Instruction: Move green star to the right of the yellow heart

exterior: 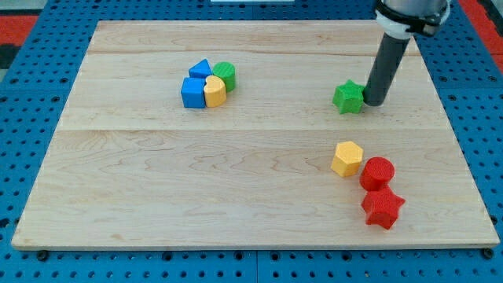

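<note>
The green star (348, 97) lies on the wooden board at the view's upper right. My tip (372, 102) stands right beside it, on its right side, touching or nearly touching it. The yellow heart (214, 91) sits in a tight cluster at the view's upper left-centre, far to the left of the star. The rod rises from the tip to the view's top right.
Around the yellow heart sit a blue cube (192, 92), a blue triangle (201, 69) and a green cylinder (225, 74). At the lower right lie a yellow hexagon (346, 158), a red cylinder (377, 172) and a red star (383, 207).
</note>
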